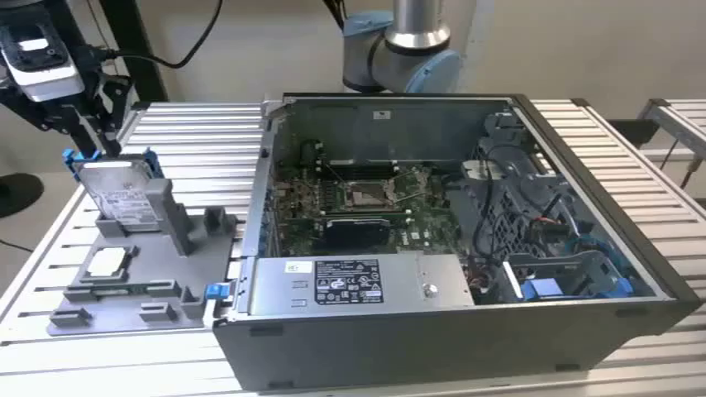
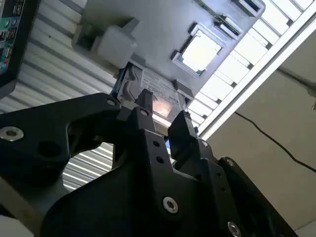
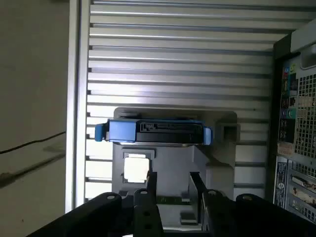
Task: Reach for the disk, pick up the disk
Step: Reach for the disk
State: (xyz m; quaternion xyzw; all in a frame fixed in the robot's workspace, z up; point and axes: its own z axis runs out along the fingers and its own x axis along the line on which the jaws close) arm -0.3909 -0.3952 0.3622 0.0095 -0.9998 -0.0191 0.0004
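The disk (image 1: 119, 194) is a silver hard drive with a white label and blue bracket, standing upright on edge in a grey holder (image 1: 165, 285) at the exterior view's left. My gripper (image 1: 94, 147) hangs just above the disk's top edge, open, with nothing between its fingers. In the first wrist view the disk (image 3: 155, 132) shows edge-on beyond the gripper (image 3: 173, 178), whose two black fingers stand apart. The second wrist view shows the disk's label (image 2: 154, 84) past the gripper (image 2: 162, 109).
A small square silver chip (image 1: 107, 262) lies in the holder in front of the disk. An open computer case (image 1: 617, 248) with a motherboard and a grey box with a white sticker (image 1: 353, 281) takes up the table's (image 1: 188, 124) middle and right. The arm's base (image 1: 403, 50) stands behind it.
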